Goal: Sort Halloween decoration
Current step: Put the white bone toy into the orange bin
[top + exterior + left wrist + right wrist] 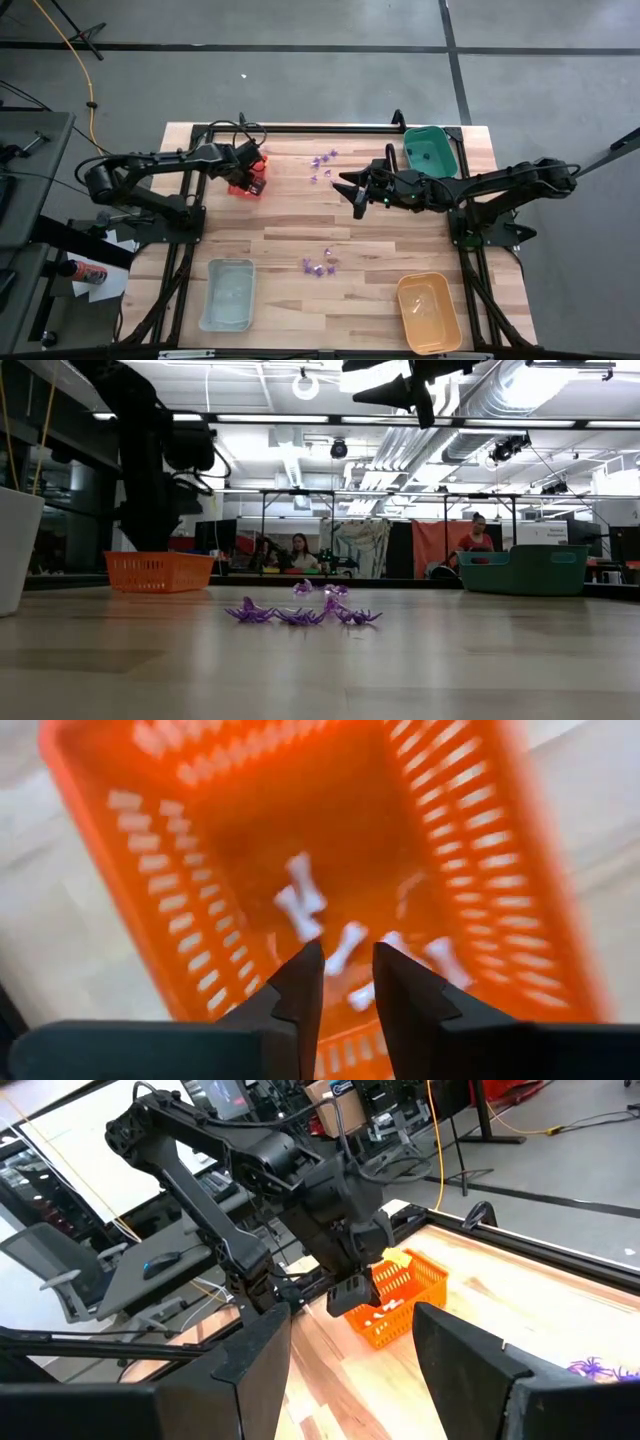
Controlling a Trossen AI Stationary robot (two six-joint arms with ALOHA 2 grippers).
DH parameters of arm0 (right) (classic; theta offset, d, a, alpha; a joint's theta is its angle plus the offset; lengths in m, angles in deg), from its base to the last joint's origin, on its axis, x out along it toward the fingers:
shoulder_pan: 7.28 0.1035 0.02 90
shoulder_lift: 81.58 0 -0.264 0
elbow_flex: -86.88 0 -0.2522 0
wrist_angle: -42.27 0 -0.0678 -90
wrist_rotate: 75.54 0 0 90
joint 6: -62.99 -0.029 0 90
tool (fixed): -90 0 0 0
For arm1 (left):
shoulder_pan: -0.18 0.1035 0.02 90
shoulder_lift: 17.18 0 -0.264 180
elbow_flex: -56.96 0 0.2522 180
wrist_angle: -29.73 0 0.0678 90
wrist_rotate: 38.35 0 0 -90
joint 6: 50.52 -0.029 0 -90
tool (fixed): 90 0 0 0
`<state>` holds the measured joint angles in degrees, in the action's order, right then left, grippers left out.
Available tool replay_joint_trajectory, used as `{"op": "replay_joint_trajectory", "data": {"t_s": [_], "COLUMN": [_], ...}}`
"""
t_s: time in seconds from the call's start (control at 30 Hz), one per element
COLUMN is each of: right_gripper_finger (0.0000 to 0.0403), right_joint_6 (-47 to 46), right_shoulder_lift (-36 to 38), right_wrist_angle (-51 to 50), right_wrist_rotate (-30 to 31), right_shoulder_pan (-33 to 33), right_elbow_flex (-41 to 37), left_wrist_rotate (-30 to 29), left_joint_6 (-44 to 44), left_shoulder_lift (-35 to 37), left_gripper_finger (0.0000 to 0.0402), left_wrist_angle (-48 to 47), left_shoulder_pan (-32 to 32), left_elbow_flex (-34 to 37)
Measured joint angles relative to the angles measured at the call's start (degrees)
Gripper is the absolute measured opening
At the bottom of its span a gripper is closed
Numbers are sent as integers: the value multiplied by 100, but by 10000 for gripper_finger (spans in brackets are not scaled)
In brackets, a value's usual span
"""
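Directly below the left gripper (346, 982) a red tray (247, 176) is sitting, whitish pieces (303, 902) lying inside; its fingers are standing slightly apart, holding nothing. Right gripper (354, 189) is hovering half open and empty, purple pieces (322, 159) lying just beyond its tips, more purple pieces (319, 266) well apart nearer the front edge.

Around your wooden table (350, 240) lay a grey concrete floor (300, 85) crossed by dark lines. Beyond it you had ceiling lights (250, 418), exposed ducts (480, 405), and seated people (300, 550).
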<state>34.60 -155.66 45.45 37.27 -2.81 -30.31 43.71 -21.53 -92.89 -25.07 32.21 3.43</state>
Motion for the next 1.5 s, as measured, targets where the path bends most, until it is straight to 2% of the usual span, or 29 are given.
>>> {"op": "replay_joint_trajectory", "data": {"t_s": [0.2,0.3,0.4,0.6,0.73,0.97,1.13,1.5], "right_gripper_finger": [204,204,204,204,204,204,204,204], "right_joint_6": [20,31,33,33,84,1045,1090,1050], "right_shoulder_lift": [0,0,0,0,0,0,0,0], "right_wrist_angle": [0,1,1,31,233,823,834,816], "right_wrist_rotate": [0,0,0,-8,-440,-1401,-1436,-1440], "right_shoulder_pan": [0,0,-18,-129,-245,-271,-273,-273], "right_elbow_flex": [0,0,0,0,0,0,0,0], "left_wrist_rotate": [127,148,367,1243,1404,1058,715,550], "left_joint_6": [-265,-305,-500,-1138,-1226,-1541,-1817,-1876], "left_shoulder_lift": [335,711,1204,2011,2261,2159,1987,1896], "left_gripper_finger": [92,91,90,90,90,88,85,85], "left_wrist_angle": [30,425,1447,3911,4941,5185,5240,5540], "left_shoulder_pan": [-2,-46,-254,-1059,-1733,-2717,-3013,-3071], "left_elbow_flex": [-639,-910,-945,-687,-395,-12,10,10]}}
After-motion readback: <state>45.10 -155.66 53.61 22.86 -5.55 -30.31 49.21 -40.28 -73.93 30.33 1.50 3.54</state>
